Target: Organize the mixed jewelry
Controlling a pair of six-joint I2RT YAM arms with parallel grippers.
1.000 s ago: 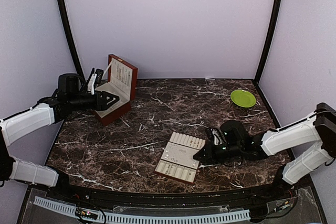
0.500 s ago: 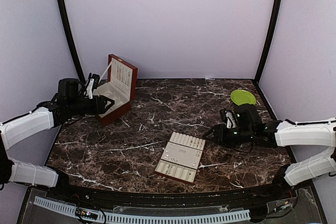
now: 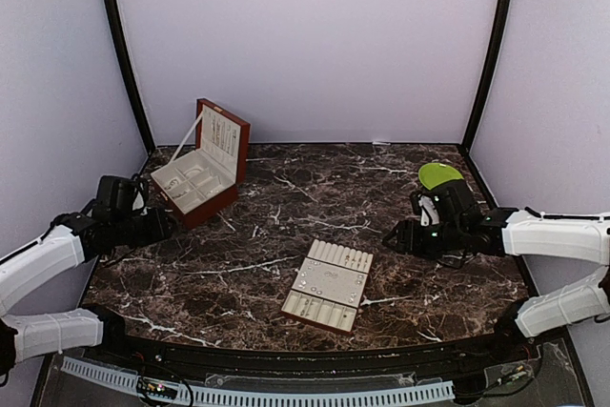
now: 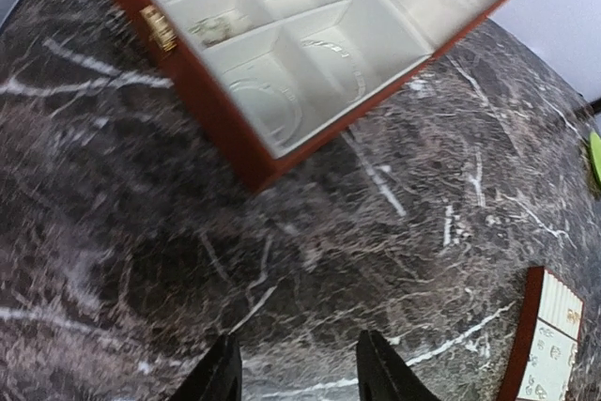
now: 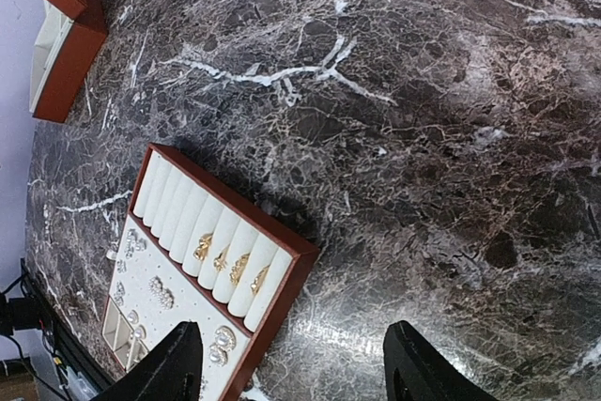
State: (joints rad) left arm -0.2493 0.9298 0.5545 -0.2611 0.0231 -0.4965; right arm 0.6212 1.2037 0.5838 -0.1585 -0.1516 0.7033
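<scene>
The mixed jewelry shows in two places. Gold rings (image 5: 230,268) sit in the roll slots of the cream insert tray (image 5: 291,293), with pearl studs (image 5: 223,341) on its flat panel. Silvery bracelets (image 4: 333,68) and a chain (image 4: 218,27) lie in compartments of the open red-brown box (image 4: 202,119). My right gripper (image 5: 296,368) hangs open over bare marble just right of the tray (image 3: 329,285), holding nothing. My left gripper (image 4: 299,377) is open and empty over the marble in front of the box (image 3: 205,205). In the top view it (image 3: 164,224) sits low at the left.
A green plate (image 3: 441,177) lies at the back right, just behind my right arm (image 3: 543,234). The box lid (image 3: 227,138) stands upright at the back left. The insert tray's corner (image 4: 554,326) shows at the right edge of the left wrist view.
My right gripper has left the tray's right edge, moved right and back, and opened. My left gripper has pulled back out of the box toward the near left.
</scene>
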